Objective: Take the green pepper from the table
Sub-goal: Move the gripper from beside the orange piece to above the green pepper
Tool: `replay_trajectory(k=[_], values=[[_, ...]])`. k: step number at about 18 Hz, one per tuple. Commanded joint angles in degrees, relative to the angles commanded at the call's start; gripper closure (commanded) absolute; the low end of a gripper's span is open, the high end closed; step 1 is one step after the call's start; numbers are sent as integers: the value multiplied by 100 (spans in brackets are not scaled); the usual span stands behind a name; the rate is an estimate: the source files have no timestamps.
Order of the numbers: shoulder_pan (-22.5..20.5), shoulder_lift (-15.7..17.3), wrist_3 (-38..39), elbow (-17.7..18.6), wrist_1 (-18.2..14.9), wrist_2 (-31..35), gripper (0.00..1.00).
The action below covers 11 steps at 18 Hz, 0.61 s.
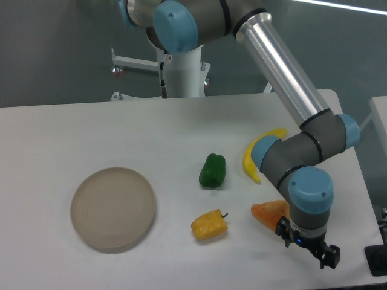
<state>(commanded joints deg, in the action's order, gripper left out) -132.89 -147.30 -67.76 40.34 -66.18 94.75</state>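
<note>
white table (91, 127) | green pepper (212, 171) well apart from end effector (305, 248) | fingers spread, empty

1. We see a robot arm (284, 75) with a long, shiny silver aluminium tube crossing the upper right of the frame.
2. Its joints are dark grey housings closed with round, light blue plastic caps, one top centre and others lower right.
3. A white cylindrical pedestal (181, 72) stands at top centre, with a thin black cable running down it.
4. The small black two-finger gripper (307, 246) sits lower right, showing a tiny blue light.
</note>
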Motion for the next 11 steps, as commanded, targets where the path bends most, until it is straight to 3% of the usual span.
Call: replay_trajectory(k=[6,7,11], values=[[149,96,17,61,-9,9,0],[167,192,26,166,-44,9,0],[167,851,79,1149,-44,-17,0]])
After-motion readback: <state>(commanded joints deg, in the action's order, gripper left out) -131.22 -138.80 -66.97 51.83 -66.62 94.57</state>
